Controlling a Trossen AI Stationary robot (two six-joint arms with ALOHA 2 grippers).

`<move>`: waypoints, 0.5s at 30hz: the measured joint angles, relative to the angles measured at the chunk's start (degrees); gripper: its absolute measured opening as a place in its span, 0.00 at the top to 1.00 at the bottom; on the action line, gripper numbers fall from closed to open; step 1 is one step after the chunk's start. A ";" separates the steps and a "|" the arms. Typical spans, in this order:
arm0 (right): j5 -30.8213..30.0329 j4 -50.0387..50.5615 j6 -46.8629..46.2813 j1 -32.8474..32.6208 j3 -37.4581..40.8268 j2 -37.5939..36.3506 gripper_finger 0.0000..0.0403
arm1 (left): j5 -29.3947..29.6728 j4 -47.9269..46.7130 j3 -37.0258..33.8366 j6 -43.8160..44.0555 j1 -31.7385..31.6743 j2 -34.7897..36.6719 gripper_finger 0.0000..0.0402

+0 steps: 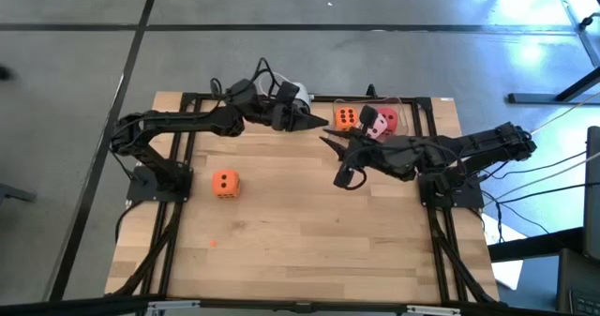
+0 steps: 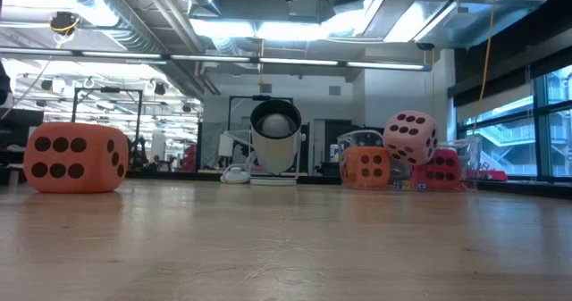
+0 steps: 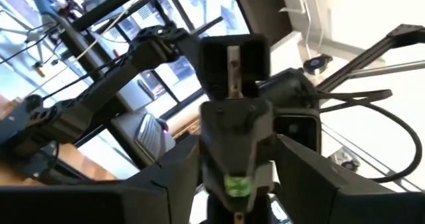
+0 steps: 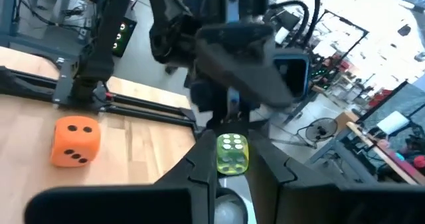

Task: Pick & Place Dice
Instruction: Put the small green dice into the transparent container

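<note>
A small yellow-green die [image 4: 232, 152] with pale dots sits between the fingers of my right gripper [image 4: 232, 160], in the air over the table's far middle [image 1: 330, 143]. My left gripper [image 1: 319, 122] faces it nose to nose, open, its fingers [image 3: 166, 177] standing wide on either side of the right gripper's tip and the die [image 3: 237, 184]. One orange die [image 1: 225, 183] rests on the table's left half. Another orange die [image 1: 345, 118], a pink one [image 1: 375, 126] and a red one [image 1: 388, 121] cluster at the far edge; the pink die [image 2: 411, 137] sits raised on the red die [image 2: 438, 169]. My right gripper pinches the small yellow-green die by two opposite faces [image 4: 222, 156] between its two fingertips. The die is lifted clear of the table, a dotted face turned toward the wrist camera. The fingers reach roughly level, from the table's right toward the left gripper.
A white round camera [image 2: 275, 140] with a black lens stands at the far edge, near the left arm's wrist [image 1: 292, 96]. A black frame rail [image 1: 187, 147] runs along the table's sides. Bare wood lies across the near half [image 1: 319, 241].
</note>
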State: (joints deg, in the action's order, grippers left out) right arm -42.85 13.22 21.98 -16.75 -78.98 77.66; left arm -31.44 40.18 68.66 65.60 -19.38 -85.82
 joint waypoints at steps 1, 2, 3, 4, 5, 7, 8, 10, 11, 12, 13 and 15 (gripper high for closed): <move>-0.45 0.34 -0.36 0.00 0.00 0.01 0.87 | -0.28 0.36 0.00 0.20 0.00 0.00 0.53; -1.42 0.42 -0.39 0.01 0.00 0.01 0.87 | -0.75 0.37 0.00 0.28 -0.03 0.00 0.53; -2.44 0.41 -0.20 0.02 0.00 0.00 0.87 | -1.42 0.34 0.00 0.45 -0.23 0.00 0.53; -3.55 0.39 0.37 0.02 0.00 -0.02 0.87 | -2.35 0.33 0.00 0.69 -0.38 0.00 0.53; -4.73 0.49 0.78 0.02 0.00 -0.26 0.87 | -3.54 0.27 0.00 1.06 -0.60 0.00 0.53; -6.33 0.65 0.19 0.04 0.00 -0.93 0.87 | -6.52 -0.28 0.00 1.92 -1.10 0.00 0.54; -6.56 0.65 -1.03 0.16 0.00 -1.46 0.87 | -8.04 -0.31 0.00 2.57 -1.36 0.00 0.54; -6.64 1.40 -5.41 0.72 0.00 -2.55 0.87 | -11.48 -0.05 0.00 3.77 -1.72 0.23 0.55; -6.30 2.40 -8.29 1.21 0.00 -3.20 0.87 | -12.78 -0.24 -0.06 3.89 -1.97 0.83 0.56; -5.41 3.61 -11.38 1.73 0.00 -3.86 0.87 | -13.97 -0.55 -0.09 3.32 -2.14 1.70 0.57; -4.33 4.73 -14.43 2.30 0.00 -4.53 0.87 | -14.58 -1.16 -0.09 2.41 -2.16 2.86 0.57; -2.79 8.11 -19.81 3.46 -0.03 -5.92 0.87 | -14.82 -4.69 -0.09 -0.62 -2.16 5.88 0.59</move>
State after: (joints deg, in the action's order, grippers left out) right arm -45.64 21.33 2.18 -13.30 -79.01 71.74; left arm -46.26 35.49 68.58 64.98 -21.54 -79.94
